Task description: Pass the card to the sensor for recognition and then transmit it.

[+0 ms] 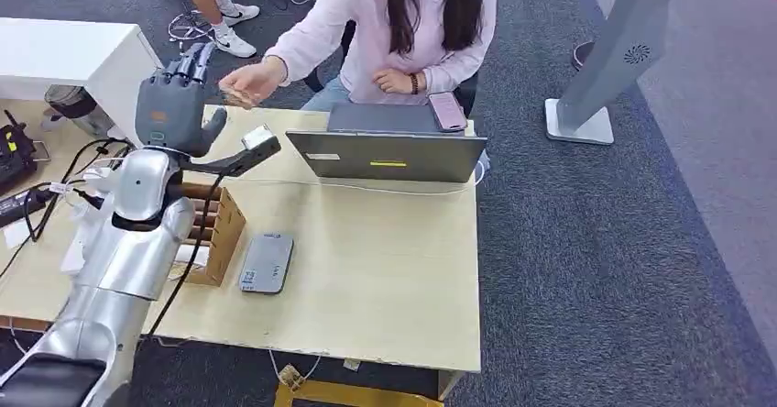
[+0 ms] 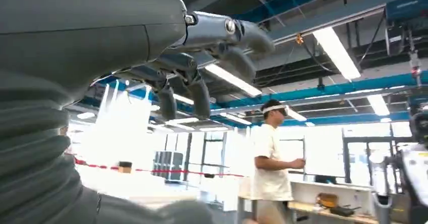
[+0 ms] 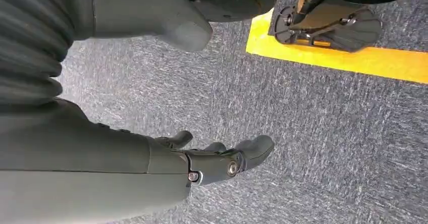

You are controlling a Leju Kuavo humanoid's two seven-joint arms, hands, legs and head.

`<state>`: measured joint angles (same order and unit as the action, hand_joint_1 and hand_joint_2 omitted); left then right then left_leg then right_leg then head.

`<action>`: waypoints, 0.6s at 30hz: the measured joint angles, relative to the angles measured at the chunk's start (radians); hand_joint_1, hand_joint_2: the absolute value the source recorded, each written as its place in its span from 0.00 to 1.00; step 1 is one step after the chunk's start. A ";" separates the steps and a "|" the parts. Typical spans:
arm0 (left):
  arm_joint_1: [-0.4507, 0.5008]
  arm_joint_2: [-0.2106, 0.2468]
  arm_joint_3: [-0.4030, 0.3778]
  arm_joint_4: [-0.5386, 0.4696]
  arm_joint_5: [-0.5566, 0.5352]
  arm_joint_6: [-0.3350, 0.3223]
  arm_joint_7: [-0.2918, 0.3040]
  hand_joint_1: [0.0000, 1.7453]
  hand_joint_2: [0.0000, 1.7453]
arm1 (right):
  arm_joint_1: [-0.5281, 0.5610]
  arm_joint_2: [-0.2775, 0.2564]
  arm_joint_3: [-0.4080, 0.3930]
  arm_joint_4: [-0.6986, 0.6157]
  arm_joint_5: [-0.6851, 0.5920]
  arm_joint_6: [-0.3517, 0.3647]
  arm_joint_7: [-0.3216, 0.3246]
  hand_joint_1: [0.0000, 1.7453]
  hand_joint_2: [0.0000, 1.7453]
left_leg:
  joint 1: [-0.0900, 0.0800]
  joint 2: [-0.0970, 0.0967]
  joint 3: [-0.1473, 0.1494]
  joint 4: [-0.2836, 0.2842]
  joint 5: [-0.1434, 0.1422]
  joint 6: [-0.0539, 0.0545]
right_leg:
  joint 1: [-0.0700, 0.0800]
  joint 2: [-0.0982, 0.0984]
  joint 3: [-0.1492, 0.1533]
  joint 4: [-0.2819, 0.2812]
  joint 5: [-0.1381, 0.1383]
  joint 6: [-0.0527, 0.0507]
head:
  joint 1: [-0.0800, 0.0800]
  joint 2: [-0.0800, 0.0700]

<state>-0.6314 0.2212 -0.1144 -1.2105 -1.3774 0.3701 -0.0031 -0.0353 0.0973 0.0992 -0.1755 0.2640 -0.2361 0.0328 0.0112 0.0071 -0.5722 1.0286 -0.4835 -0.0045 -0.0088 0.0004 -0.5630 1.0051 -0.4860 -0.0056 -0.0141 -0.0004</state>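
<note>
Left hand (image 1: 172,104) raised in upper left of head view, fingers spread and pointing up, palm empty; left wrist view confirms fingers (image 2: 201,95) loosely apart against ceiling lights, nothing between them. Person's hand (image 1: 247,84) reaches in just beside the raised hand, upper left centre, fingers drawn together as if pinching something small; card itself not resolvable there, so cannot tell whether the person holds it. Judged: handover stage, robot hand lifted toward the person to give up the card, palm kept clear of the counter (image 1: 394,269) so the exchange happens in free air. Sensor (image 1: 267,262), a flat grey pad, lies lower left of centre on the counter, just beside the cardboard box (image 1: 215,233), nothing on it. Laptop (image 1: 388,155) stands open at upper centre with a pink phone (image 1: 447,111) on a second closed device behind it. Right hand (image 3: 212,161) hangs over grey carpet, fingers curled partway in, holding nothing; kept idle at the side, presumably to stay out of the left arm's path. Yellow floor stripe (image 3: 353,60) across upper right of right wrist view.
</note>
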 joint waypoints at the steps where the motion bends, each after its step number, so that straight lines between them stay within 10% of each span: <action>1: 0.024 -0.010 0.000 -0.032 0.029 0.008 -0.014 0.00 1.00 | 0.000 0.000 -0.003 0.000 -0.003 -0.005 0.003 0.00 1.00 | 0.000 0.000 0.000 0.000 0.000 0.000 | 0.000 0.000 0.000 0.000 0.000 0.000 | 0.001 0.000; 18: 0.673 -0.035 0.006 -0.572 0.152 0.061 -0.082 0.00 1.00 | 0.017 0.011 -0.100 0.000 -0.089 -0.047 -0.013 0.00 1.00 | 0.000 0.002 -0.001 -0.001 -0.003 0.000 | 0.000 0.002 -0.001 0.000 -0.002 0.001 | 0.000 0.000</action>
<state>0.0420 0.1861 -0.1080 -1.7826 -1.2257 0.4311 -0.0851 -0.0184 0.1083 -0.0004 -0.1755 0.1747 -0.2834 0.0194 0.0112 0.0091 -0.5727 1.0279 -0.4865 -0.0046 -0.0090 0.0024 -0.5639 1.0046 -0.4880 -0.0047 -0.0137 -0.0004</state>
